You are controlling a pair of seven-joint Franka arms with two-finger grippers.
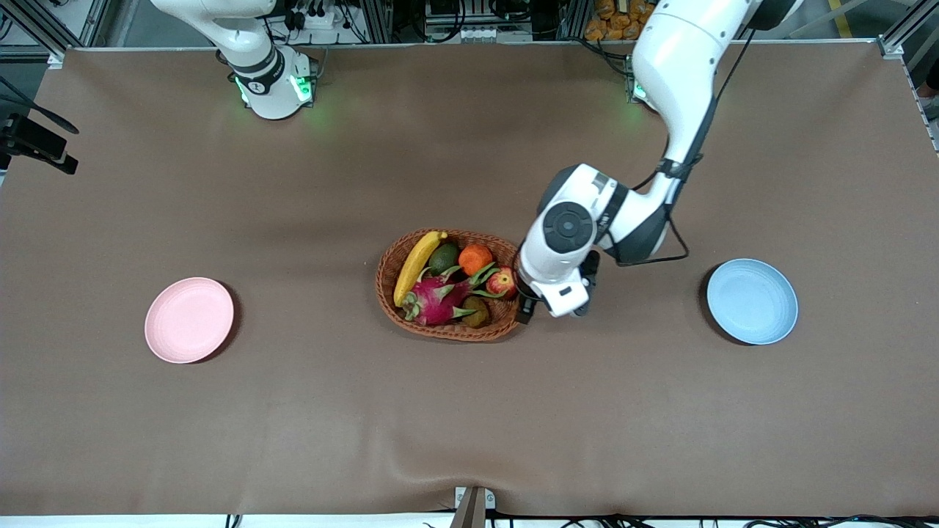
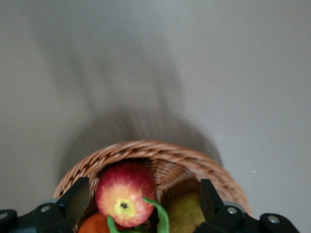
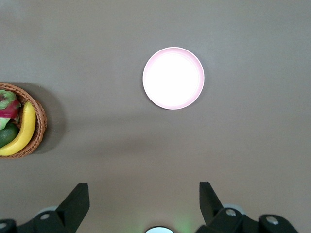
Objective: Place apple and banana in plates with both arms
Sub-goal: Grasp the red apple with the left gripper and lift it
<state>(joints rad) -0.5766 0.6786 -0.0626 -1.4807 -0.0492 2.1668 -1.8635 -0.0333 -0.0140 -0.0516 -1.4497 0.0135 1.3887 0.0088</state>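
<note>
Left end effector (image 2: 141,199) spread over apple (image 2: 125,193), seemingly untouched, in basket (image 1: 447,284)

No text, label, brand, number or sign can be read on anything in these views (the arms' housings and the equipment along the table's edge carry only marks too small to make out).

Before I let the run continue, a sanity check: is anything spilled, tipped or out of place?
Nothing stands out. All fruit sits in the wicker basket, both plates lie flat and bare, the left end effector is open over the apple.
</note>
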